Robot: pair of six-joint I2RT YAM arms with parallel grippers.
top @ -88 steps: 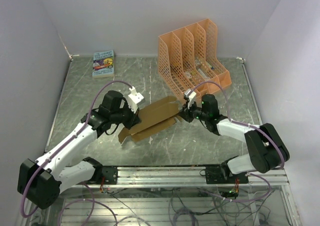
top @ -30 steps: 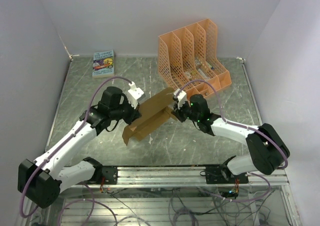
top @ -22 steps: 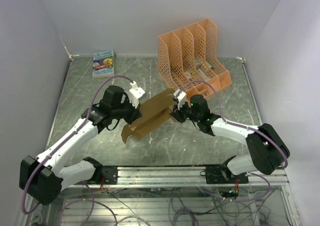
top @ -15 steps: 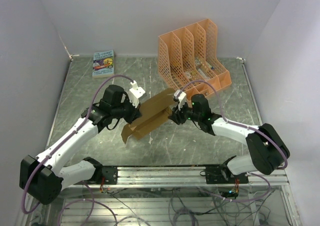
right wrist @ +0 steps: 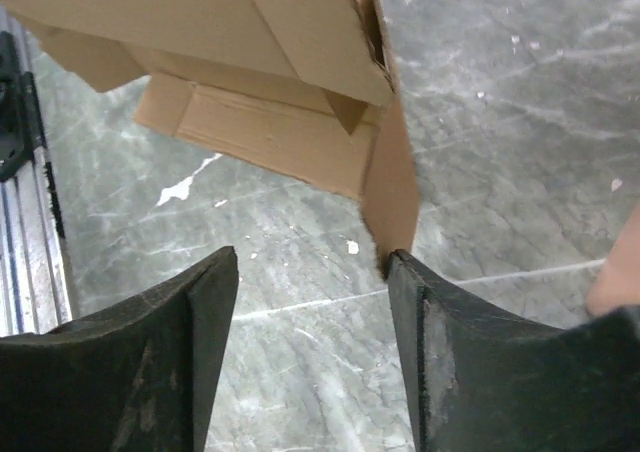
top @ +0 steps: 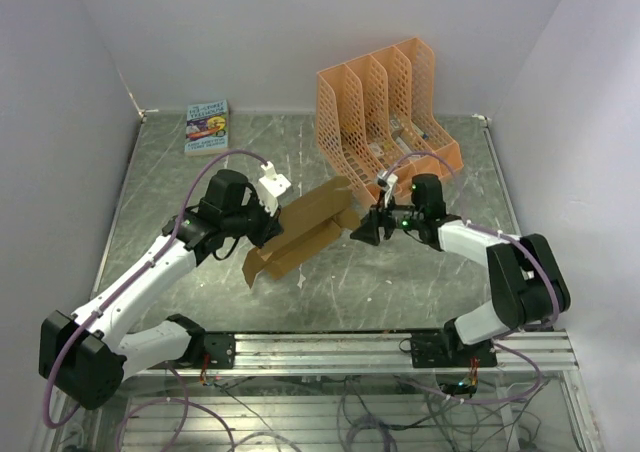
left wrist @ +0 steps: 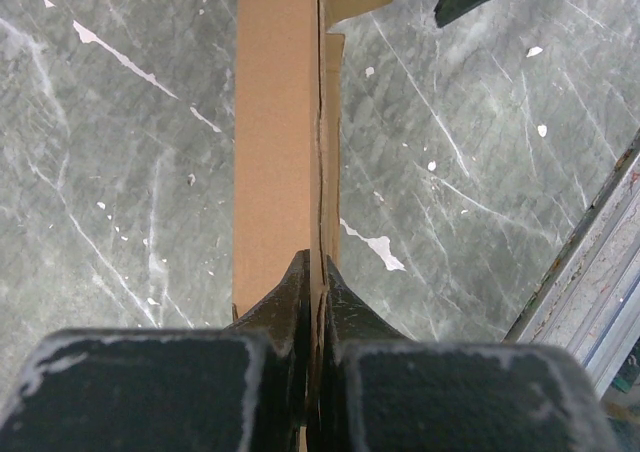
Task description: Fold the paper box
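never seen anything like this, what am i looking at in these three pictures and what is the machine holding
This is a robot with two arms bolted to the near edge of a table, each ending in a two-finger gripper. The wide picture comes from a fixed camera above and behind the arms. The other two come from small cameras on the wrists, so the dark shapes at the bottom of each are that arm's own fingers. In view are a half-folded brown paper box, an orange file rack at the back and a small book in the far left corner. The left gripper is shut on an edge of the box. The right gripper is open and holds nothing; it sits beside a flap at the box's other end.
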